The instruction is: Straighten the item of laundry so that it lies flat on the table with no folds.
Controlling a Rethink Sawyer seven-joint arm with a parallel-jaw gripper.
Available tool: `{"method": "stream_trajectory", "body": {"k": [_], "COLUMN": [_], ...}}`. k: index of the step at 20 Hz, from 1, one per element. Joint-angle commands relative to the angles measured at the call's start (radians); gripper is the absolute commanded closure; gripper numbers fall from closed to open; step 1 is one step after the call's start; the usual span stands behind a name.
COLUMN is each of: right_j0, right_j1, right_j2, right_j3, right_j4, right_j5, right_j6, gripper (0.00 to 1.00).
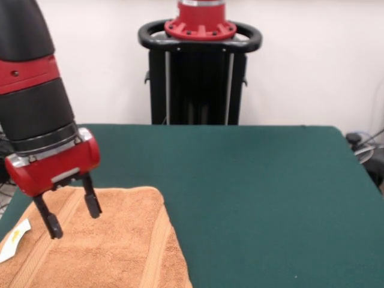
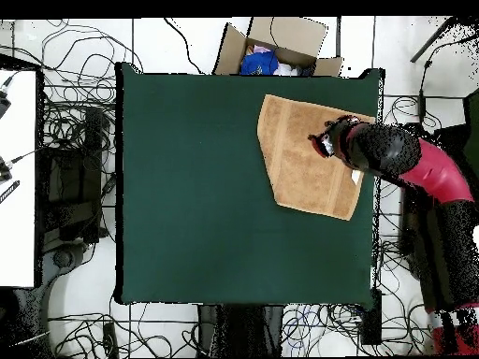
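Fingers point(image 1: 72, 215) spread wide, empty, poised just above towel point(image 1: 114, 246) lying near-flat by bench point(image 1: 252, 192) corner; best lowered onto a remaining wrinkle, pinching top layer only, then dragging outward slowly.

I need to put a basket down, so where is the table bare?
The dark green felt table is bare from the orange-tan terry towel across to its opposite edge. The crowded corner holds the towel, with the open hand over it.

I am looking into a robotics lab: tangled black cables point(image 2: 79, 122) are sprawling over the pale floor around the large green felt-covered desk point(image 2: 196, 206), an open cardboard box point(image 2: 281, 42) is sitting beside it, and a bare white wall point(image 1: 312, 60) is standing behind.
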Motion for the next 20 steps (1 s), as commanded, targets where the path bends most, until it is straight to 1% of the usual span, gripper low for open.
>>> {"method": "stream_trajectory", "body": {"k": [1, 5, 8, 9, 14, 20], "right_j0": [0.035, 0.060, 0.110, 0.120, 0.195, 0.254], "right_j1": [-0.006, -0.018, -0.038, -0.040, -0.047, -0.054], "right_j2": [-0.085, -0.115, -0.197, -0.216, -0.333, -0.404], "right_j3": [0.156, 0.179, 0.176, 0.174, 0.186, 0.207], "right_j4": [0.029, 0.034, 0.054, 0.063, 0.140, 0.185], "right_j5": [-0.105, -0.151, -0.185, -0.190, -0.288, -0.361], "right_j6": [0.302, 0.356, 0.470, 0.486, 0.631, 0.707], "gripper": [0.00, 0.00, 0.00, 0.00, 0.00, 0.00]}}
